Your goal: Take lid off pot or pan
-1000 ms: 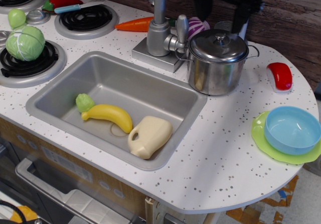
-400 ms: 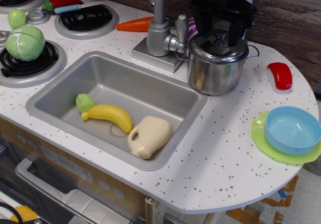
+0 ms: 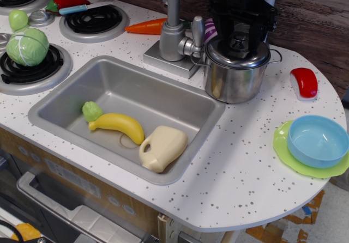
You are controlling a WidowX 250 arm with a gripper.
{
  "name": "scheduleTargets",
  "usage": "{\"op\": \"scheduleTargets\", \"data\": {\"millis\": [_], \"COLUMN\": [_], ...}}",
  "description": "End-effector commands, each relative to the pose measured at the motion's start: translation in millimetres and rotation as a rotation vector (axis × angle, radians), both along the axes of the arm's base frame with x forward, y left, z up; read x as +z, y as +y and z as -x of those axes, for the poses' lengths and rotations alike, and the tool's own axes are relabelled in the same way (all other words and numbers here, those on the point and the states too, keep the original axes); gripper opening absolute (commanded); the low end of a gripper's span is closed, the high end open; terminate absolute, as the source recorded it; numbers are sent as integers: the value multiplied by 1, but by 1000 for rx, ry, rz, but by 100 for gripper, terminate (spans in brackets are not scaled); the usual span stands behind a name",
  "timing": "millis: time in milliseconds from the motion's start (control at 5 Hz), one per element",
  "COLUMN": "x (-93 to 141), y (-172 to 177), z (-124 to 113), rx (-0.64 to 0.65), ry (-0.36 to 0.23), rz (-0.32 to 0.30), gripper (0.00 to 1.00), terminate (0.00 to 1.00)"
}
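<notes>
Spread black fingers [image 3: 222,29] straddle the knob of the lid [image 3: 238,51], which sits level on the upright pot [image 3: 234,77] beside the faucet [image 3: 173,33].

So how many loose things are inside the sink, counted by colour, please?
Yellow: 1, banana
Green: 1, small leafy piece
Cream: 1, jug
Total: 3
</notes>
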State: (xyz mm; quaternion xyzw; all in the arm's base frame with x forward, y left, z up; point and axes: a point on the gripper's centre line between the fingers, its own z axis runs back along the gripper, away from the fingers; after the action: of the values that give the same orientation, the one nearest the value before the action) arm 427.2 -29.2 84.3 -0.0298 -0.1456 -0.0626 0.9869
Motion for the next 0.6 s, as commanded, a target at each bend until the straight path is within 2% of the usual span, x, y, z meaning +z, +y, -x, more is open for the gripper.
{"op": "scheduleTargets", "data": {"millis": [0,200,400], "x": [16,30,54], "y": [1,0,-1], "z": [-9,-8,-6], "rx": [-12,-9,-1], "ry": [-51,-28,-8], "rz": [-2,-46,-113], "gripper": [0,0,0], "terminate": [0,0,0]}}
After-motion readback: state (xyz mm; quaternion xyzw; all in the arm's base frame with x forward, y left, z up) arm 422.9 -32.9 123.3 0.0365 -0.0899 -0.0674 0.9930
